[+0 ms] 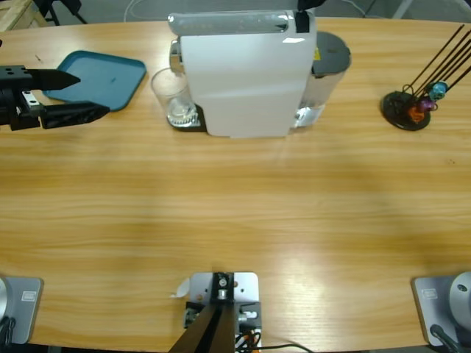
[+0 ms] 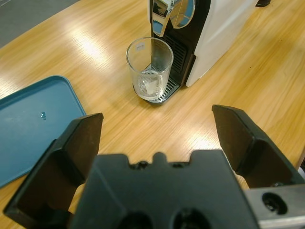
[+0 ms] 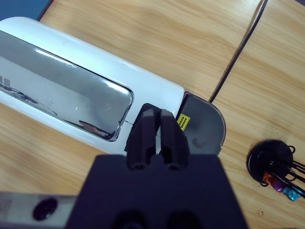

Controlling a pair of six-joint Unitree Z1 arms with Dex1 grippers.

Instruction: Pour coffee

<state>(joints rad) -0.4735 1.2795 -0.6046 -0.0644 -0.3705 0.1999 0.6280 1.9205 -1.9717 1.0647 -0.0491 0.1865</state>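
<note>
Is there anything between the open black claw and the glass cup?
No. In the left wrist view, only bare wooden table lies between the left gripper and the glass tumbler. The blue tray sits off to one side.

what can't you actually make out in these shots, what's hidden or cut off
- Coffee in the glass: left wrist view shows no clear liquid level.
- Right gripper: high view cuts it off at the top edge.
- Coffee machine spout: right wrist view sees only the top.
</note>
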